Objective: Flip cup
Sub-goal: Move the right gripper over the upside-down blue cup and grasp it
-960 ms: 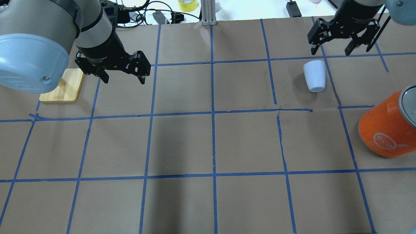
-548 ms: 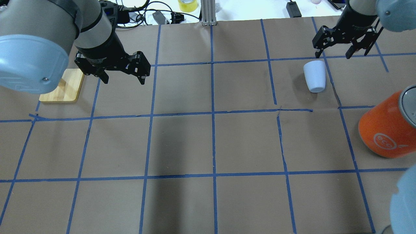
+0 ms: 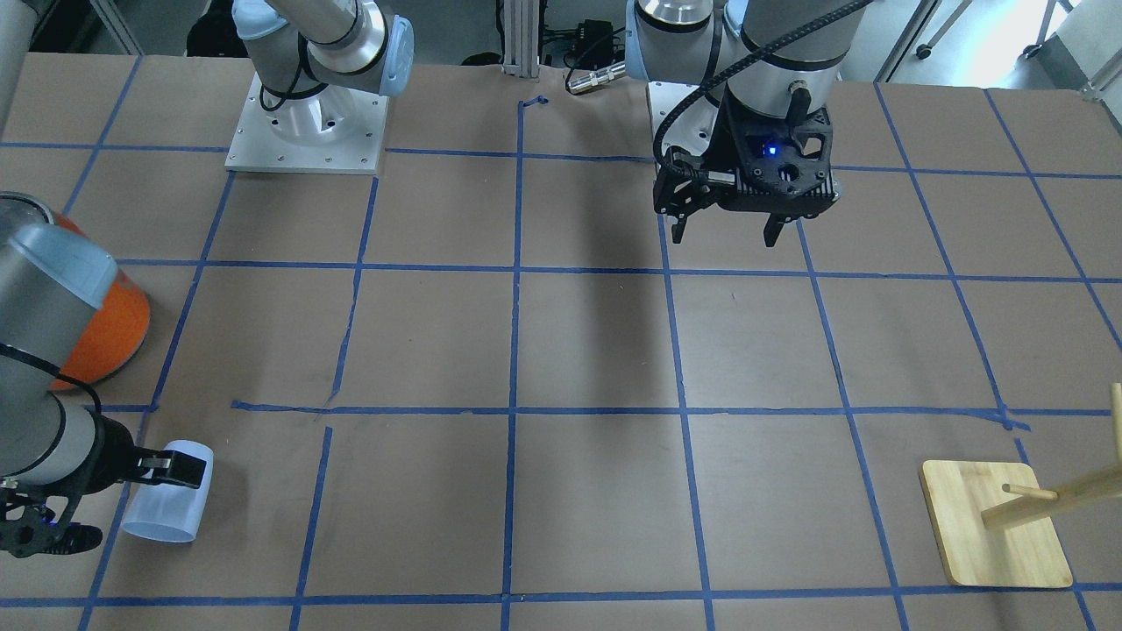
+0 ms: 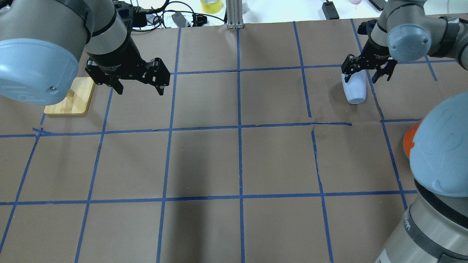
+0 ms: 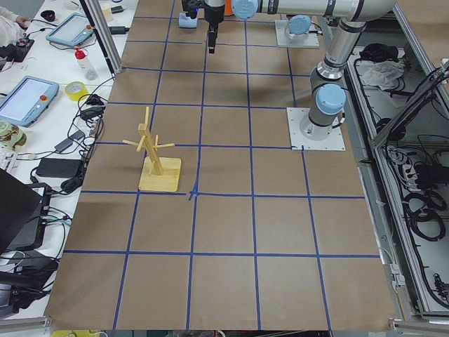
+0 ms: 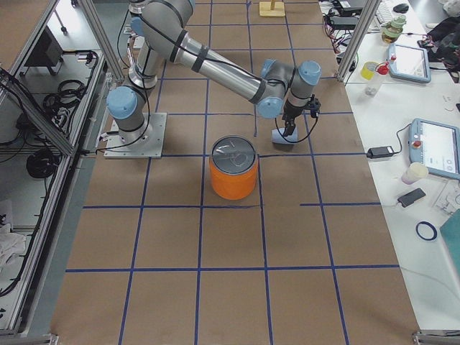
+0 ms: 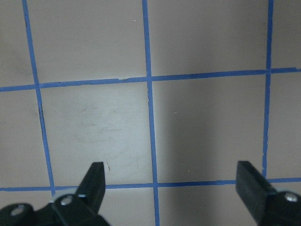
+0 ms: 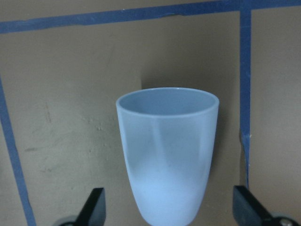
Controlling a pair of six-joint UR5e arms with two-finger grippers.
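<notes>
A brown paper-covered bench (image 4: pixel 237 160) marked into squares with blue tape, with two robot arms over it. The cup (image 4: pixel 354 91), small and pale blue, lies on its side at the far right of the bench, its mouth pointing away from the robot and its narrower base toward it.

The right tool (image 4: pixel 366 78) is low over the cup, wide open and holding nothing. In the wrist view its two fingers stand on either side of the cup's base end, with a clear gap on each side.

The left tool (image 4: pixel 139 89) hangs at the far left, also wide open and empty, above bare bench. A wooden peg stand (image 5: pixel 158 151) is just behind it. A large orange can (image 6: pixel 233 172) stands nearer the robot on the right.

The step in hand appears to be the grasp. To do it well, the tool should sit centred across the cup and a little further along its body, since the taper could let it squirt out. A light squeeze suits thin plastic. The cup needs to be lifted clear before the wrist turns.
</notes>
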